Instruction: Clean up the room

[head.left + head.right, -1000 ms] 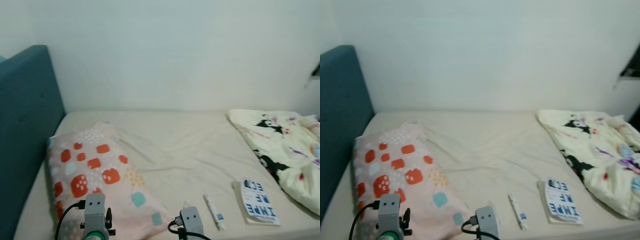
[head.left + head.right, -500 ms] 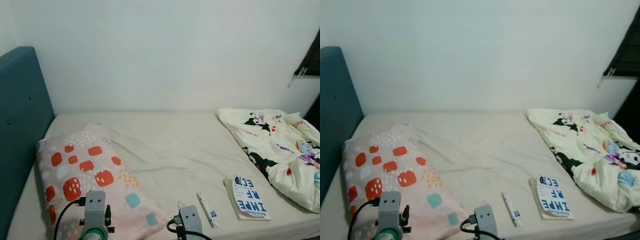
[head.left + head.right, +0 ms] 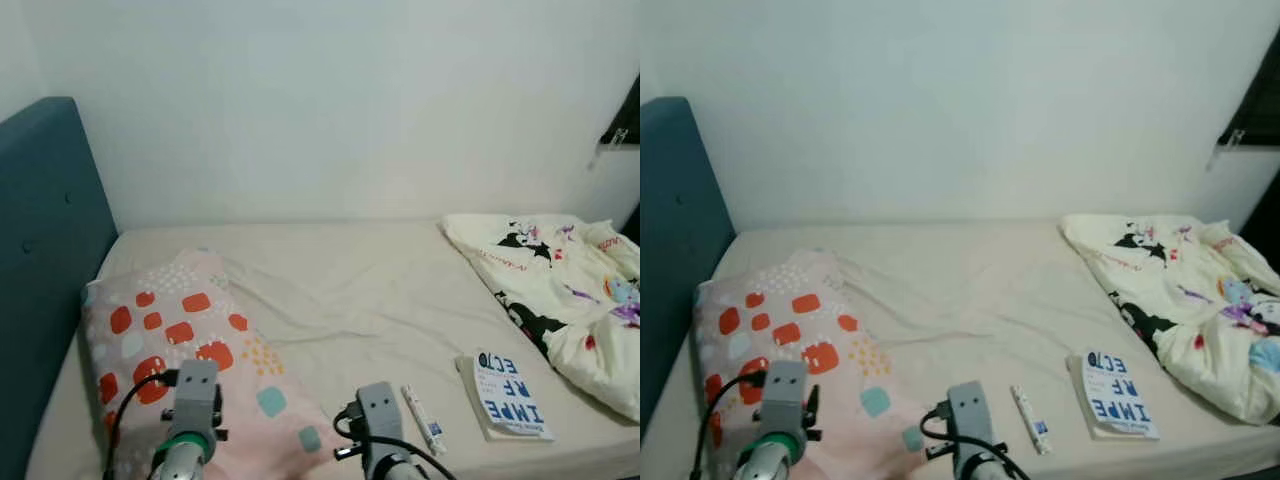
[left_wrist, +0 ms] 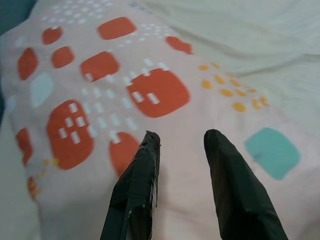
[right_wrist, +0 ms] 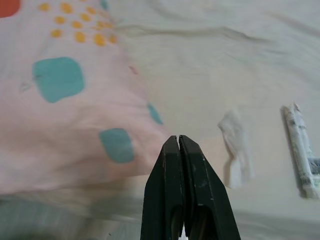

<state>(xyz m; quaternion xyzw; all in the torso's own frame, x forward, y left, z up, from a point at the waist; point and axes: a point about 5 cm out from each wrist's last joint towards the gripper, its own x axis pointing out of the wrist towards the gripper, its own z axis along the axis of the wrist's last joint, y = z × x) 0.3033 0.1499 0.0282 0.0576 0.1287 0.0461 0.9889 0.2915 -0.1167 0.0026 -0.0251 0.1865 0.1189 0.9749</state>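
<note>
White crumpled tissue (image 5: 235, 150) lies on the sheet just ahead & right of the right gripper (image 5: 179, 142), fingers pressed together, empty. Tube (image 3: 421, 420) beyond it runs near-to-far, book (image 3: 508, 394) further right. Left gripper (image 4: 181, 140), fingers narrowly apart, hangs over the pillow (image 3: 190, 350) — right arm nearer, I'd say.

Book (image 3: 509, 393) cover: upside-down letters "IMPE", "RF", "ECO".

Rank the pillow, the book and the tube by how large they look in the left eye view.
1. pillow, clearly largest.
2. book.
3. tube, a thin stick, smallest.
</note>
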